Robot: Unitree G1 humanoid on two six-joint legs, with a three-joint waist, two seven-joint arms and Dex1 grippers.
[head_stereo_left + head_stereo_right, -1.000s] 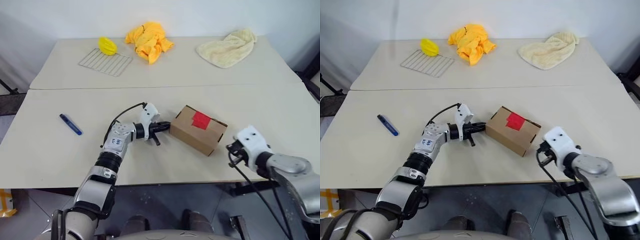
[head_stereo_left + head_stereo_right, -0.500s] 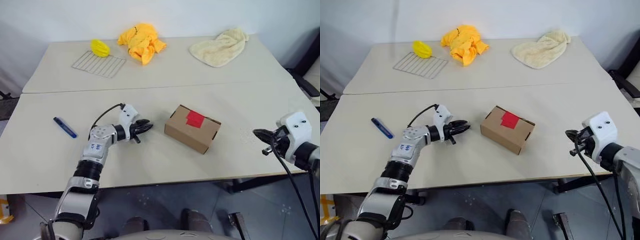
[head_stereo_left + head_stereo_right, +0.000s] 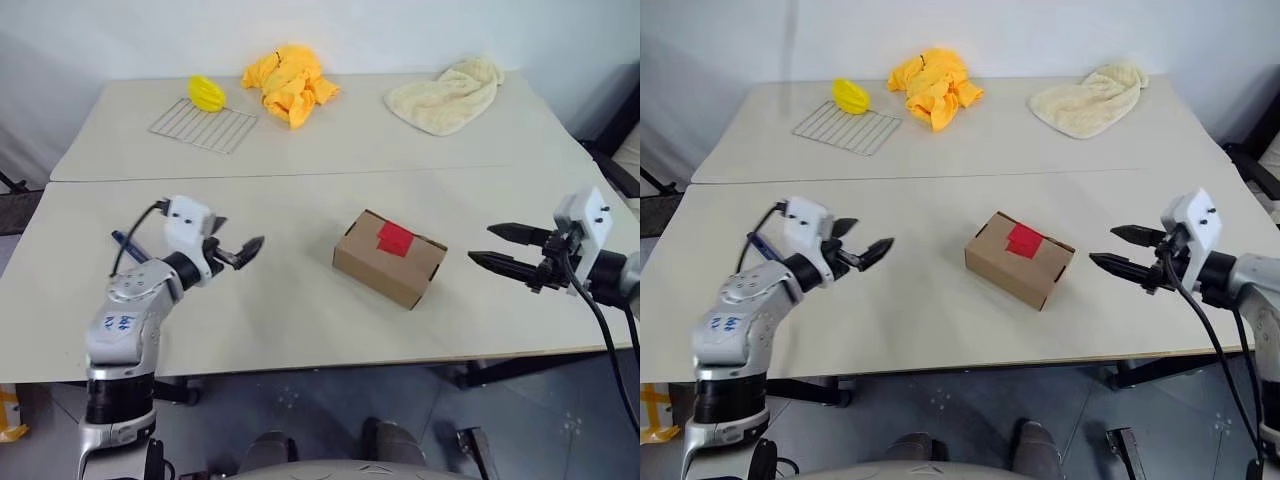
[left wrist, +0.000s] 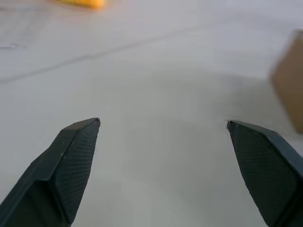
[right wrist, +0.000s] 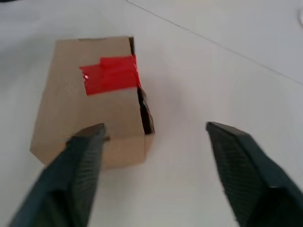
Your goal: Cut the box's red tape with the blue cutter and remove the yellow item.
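I am looking down at two pale tables pushed together by a white wall. One box with one red tape is sitting between my left gripper and right gripper. Both are hanging wide open, holding nothing. One blue cutter is peeking out behind my left wrist.

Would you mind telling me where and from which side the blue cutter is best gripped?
Probably mid-shaft, from above, fingers across its narrow width. The blue cutter lies flat on the table, largely hidden behind the open left gripper, so that arm is nearest.
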